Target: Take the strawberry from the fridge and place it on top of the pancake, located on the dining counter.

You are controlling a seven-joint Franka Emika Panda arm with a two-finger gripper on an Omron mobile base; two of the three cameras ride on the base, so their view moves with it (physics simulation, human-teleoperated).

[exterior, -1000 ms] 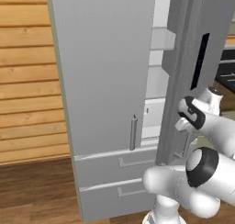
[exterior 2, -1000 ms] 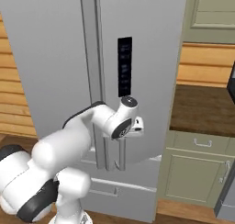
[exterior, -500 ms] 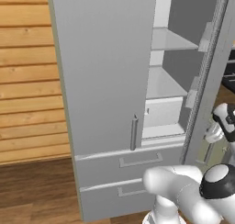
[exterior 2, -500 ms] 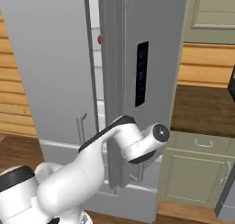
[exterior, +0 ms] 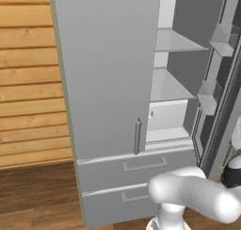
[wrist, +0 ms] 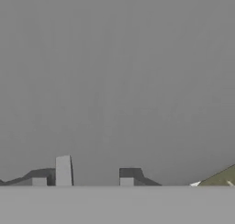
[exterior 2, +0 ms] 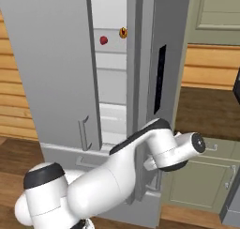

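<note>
Flanking strawberry point(exterior 2: 103, 40): hot dog point(exterior 2: 123, 33), open fridge door point(exterior 2: 161, 59).

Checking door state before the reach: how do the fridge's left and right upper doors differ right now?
The left upper door is shut, flat across the fridge front; the right upper door is swung out, showing shelves and the strawberry. The right door carries a dark vertical panel; the left door's face is plain. Both are light grey.

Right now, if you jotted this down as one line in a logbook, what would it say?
fridge: right door swung open | strawberry: on upper shelf inside | gripper: holding nothing, facing grey door panel | pancake step: not yet done
</note>
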